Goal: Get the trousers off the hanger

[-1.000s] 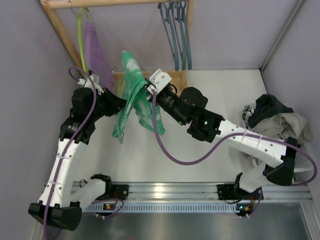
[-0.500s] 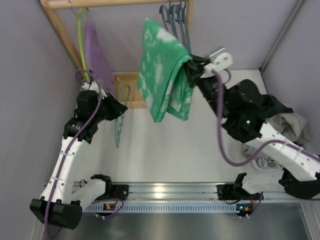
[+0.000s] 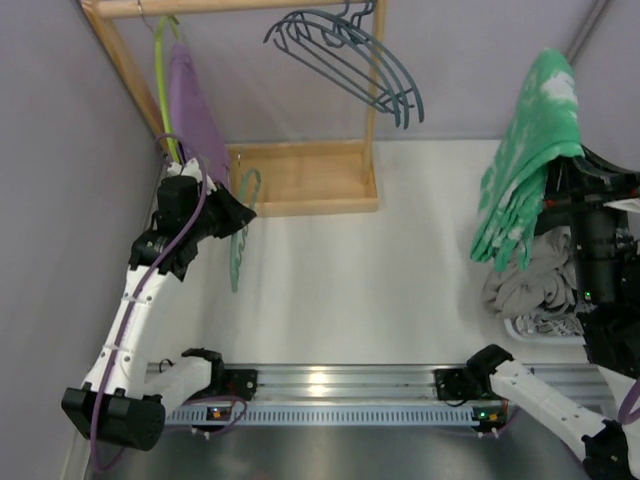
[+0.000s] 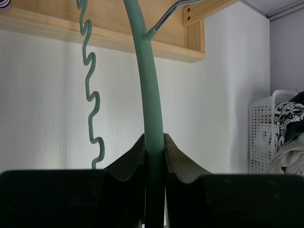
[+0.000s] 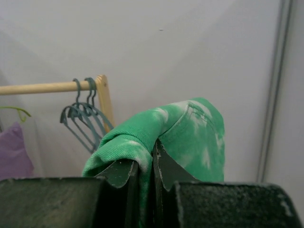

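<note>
Top external view: the right hand [image 3: 558, 190], shut on the mint-green trousers [image 3: 525, 170], has swung them to the right edge of the surface [image 3: 400, 300], over the laundry heap [image 3: 535, 285]. The left hand [image 3: 240, 212] grips the now-bare green hanger [image 3: 235, 262] near the left edge; the lilac trousers [image 3: 195, 110] remain hung.

The overhead view is lit brightly and evenly from above, so that only soft, faint shadows are cast on the white table [image 3: 400, 270], and a patch of glare is seen on the metal rail [image 3: 320, 377] at its near edge. In the wrist views the left fingers [image 4: 128, 161] and the right fingers [image 5: 118, 173] are rendered dark and slightly blurred against pale backgrounds, while the green hanger [image 4: 148, 95] and the mint-green trousers [image 5: 194, 133] are shown fairly sharp
</note>
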`<act>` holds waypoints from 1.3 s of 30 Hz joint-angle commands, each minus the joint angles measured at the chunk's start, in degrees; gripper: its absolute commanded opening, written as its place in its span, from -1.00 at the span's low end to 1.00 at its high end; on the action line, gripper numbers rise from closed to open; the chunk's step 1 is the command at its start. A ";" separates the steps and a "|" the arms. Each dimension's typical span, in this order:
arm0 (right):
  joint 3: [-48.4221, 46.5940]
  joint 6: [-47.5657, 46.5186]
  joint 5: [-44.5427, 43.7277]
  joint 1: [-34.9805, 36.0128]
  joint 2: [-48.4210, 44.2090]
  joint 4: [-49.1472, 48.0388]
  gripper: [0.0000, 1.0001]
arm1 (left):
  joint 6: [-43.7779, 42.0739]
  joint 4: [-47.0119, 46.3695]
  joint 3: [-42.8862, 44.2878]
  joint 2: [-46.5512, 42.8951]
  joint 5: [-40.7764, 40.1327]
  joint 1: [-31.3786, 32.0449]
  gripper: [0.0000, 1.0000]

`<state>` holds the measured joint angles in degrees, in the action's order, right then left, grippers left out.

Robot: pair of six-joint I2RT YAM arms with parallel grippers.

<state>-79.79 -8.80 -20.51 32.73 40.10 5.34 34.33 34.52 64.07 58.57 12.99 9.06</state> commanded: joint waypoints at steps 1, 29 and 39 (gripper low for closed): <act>1.04 2.39 1.00 -5.64 -6.06 -0.43 -1.00 | -0.84 -3.23 3.51 0.32 0.19 -0.09 -1.00; 27.03 -19.32 -29.24 -42.31 -13.04 2.76 -1.00 | -1.36 -3.67 9.40 1.90 2.73 0.08 -1.00; 26.10 -15.57 -14.40 -43.89 15.93 -11.60 -1.00 | -6.20 -3.50 9.84 -5.30 3.17 0.08 -1.00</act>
<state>-48.73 -26.81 -42.68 -9.96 50.46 4.12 31.22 34.79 70.70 56.12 15.14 9.06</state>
